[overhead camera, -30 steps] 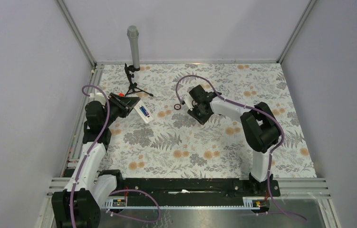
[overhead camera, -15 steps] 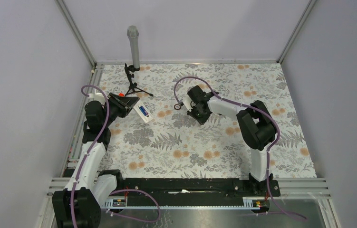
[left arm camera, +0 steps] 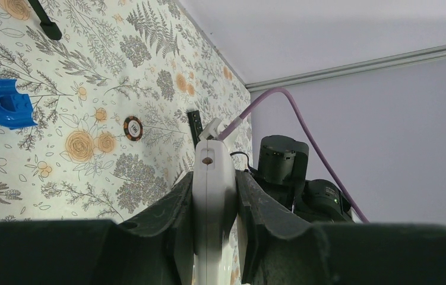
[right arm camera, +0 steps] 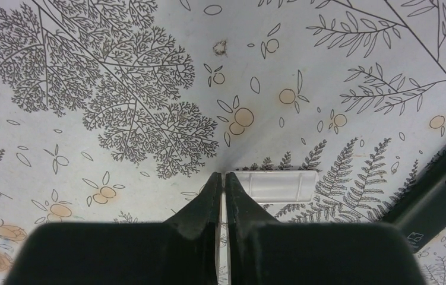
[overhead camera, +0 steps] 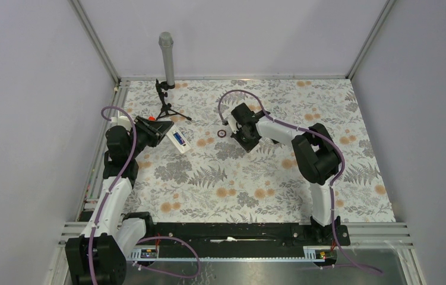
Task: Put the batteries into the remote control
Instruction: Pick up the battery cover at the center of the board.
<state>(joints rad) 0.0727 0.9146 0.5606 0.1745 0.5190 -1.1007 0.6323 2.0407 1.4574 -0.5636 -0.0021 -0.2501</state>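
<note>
Left gripper [left arm camera: 212, 178]: jaws set narrow and clamped on the remote [left arm camera: 209, 157], one finger [left arm camera: 173, 205] on each long side. The remote is a slim white body. In the wrist view it is seen edge-on, with its free end standing clear past the fingertips and a small dark dot on that end. In the top view the left gripper [overhead camera: 160, 127] holds the remote [overhead camera: 178, 139] at the left side of the table [overhead camera: 238, 178], just beside a small black tripod [overhead camera: 165, 107]. A blue strip shows on the remote's upper face, too small to tell whether it is a battery.

Right gripper [right arm camera: 225, 176]: jaws drawn together, with only a hairline gap between the fingers [right arm camera: 208, 199]. The tips point down at the floral table cover. A clear rectangular plate [right arm camera: 277, 185] lies flat on the cover, its near end against the right-hand tip. Whether the tips pinch it cannot be told. In the top view the right gripper [overhead camera: 246, 141] sits near the table's middle, well apart from the remote.

A dark ring [overhead camera: 222, 133] lies between the two grippers. A blue curved piece [left arm camera: 3, 104] lies farther out.
</note>
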